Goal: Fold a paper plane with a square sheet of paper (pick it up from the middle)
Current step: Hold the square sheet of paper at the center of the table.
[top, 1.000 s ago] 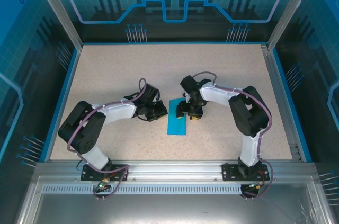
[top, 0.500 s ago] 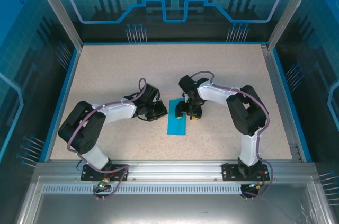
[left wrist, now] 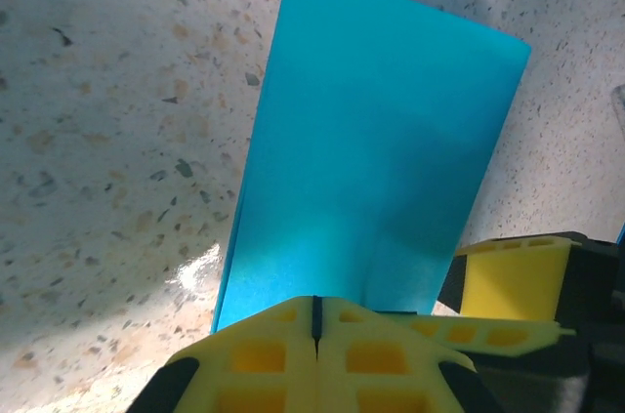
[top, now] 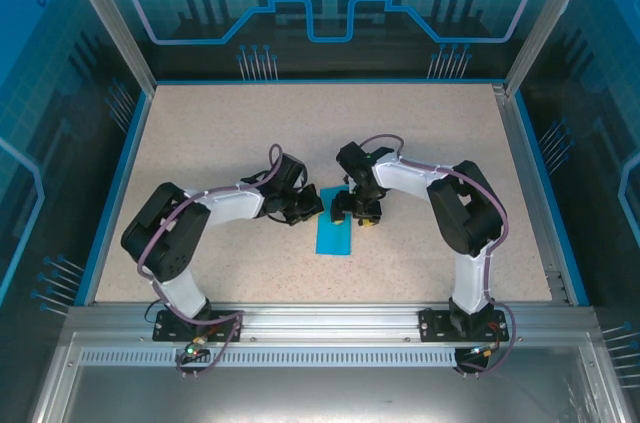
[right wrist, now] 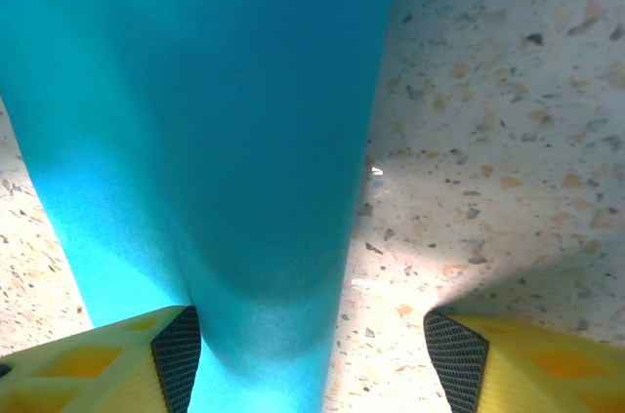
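The square sheet of paper (top: 332,235) is bright cyan and lies flat on the speckled table as a narrow folded rectangle, not shaped like a paper plane. My left gripper (top: 317,209) is shut at the sheet's upper left edge. In the left wrist view its yellow fingertips (left wrist: 314,310) meet over the near end of the paper (left wrist: 381,159); whether paper is pinched between them is hidden. My right gripper (top: 353,214) is open over the sheet's upper right. In its wrist view the paper (right wrist: 225,140) runs beside the left pad (right wrist: 178,347) and fills about half the gap (right wrist: 312,354).
A yellow finger (left wrist: 513,281) of the right gripper stands just beside the left fingertips. Bare speckled table (top: 230,133) surrounds the sheet, bounded by a blue rim (top: 115,193) and transparent walls. Both arm bases sit on the metal rail (top: 320,318) at the near edge.
The left arm has shifted right, bringing its gripper onto the sheet's edge, and its fingers have closed fully. The right gripper and the paper have stayed put.
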{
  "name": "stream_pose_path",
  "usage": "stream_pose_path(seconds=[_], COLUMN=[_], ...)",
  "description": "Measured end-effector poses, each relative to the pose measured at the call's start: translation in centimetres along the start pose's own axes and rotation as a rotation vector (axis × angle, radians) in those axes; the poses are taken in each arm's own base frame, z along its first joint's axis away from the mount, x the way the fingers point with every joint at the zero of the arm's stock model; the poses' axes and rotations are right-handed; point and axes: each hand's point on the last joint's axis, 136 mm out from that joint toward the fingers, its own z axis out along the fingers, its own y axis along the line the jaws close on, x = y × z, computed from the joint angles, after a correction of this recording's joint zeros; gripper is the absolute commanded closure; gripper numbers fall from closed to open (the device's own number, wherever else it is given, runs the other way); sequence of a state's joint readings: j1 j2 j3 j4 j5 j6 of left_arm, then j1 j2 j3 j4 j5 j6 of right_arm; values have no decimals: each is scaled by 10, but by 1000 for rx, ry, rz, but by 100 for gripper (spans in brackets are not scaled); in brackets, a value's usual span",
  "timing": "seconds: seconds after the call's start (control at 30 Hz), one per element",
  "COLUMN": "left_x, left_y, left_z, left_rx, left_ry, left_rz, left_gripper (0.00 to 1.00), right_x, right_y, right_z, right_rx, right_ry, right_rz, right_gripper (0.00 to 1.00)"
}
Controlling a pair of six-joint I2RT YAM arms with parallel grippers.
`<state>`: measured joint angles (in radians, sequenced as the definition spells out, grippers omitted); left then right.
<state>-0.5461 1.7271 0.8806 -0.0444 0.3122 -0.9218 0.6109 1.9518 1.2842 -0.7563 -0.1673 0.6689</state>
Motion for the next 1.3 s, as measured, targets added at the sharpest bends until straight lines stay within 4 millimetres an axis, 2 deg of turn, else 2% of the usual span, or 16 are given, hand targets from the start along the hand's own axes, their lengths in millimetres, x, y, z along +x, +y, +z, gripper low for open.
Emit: stream_pose_path(seconds=[0.4,0.73,0.9,0.93,1.07,1.13,1.2,1.3], left_x=[5,4,4,4,4,4,4,4], left_y=[9,8,7,7,7,7,7,7], left_z=[22,24,25,25,25,25,25,25], left_rx=[-19,-9,1,2,3,3,3,2], left_ry=[42,39,34,34,33,33,33,33], left_rz=[-28,-23,-17,-17,-16,-16,-16,-16], left_gripper=[100,100,100,100,100,100,100,100], right_x=[0,-1,-3,-3,-12,-16,-16,-10], right_y=[0,2,4,4,16,24,33,41], right_z=[0,-3,-15,-22,-62,-75,-78,-71], right_rx=[1,-15,-69,-92,-270,-354,-421,-488], right_ry=[1,-12,-85,-108,-231,-272,-277,-252], right_rz=[0,-5,-24,-24,-35,-47,-68,-81], right_gripper=[31,28,26,29,59,73,86,88])
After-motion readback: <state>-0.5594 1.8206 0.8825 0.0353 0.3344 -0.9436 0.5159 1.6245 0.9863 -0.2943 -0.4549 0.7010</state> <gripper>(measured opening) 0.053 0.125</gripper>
